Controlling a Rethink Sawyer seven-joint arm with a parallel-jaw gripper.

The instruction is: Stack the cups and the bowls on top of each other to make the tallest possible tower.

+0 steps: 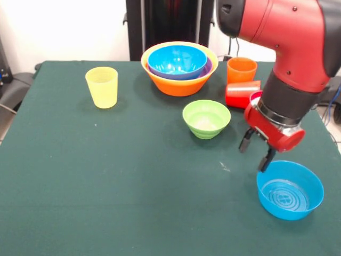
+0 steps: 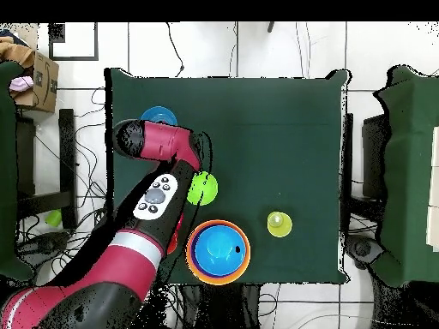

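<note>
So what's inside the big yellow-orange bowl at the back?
A blue bowl sits nested in the big yellow-orange bowl, with a purple rim peeking out between them. Anything under the blue bowl is covered.

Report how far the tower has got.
Done: one blue bowl sits nested in the purple and orange bowls at the table's far side. In hand: nothing; the gripper hangs open at the rim of the lone blue bowl. Left: that bowl, the green bowl, the yellow cup, the orange cup and the red cup lying on its side.
</note>
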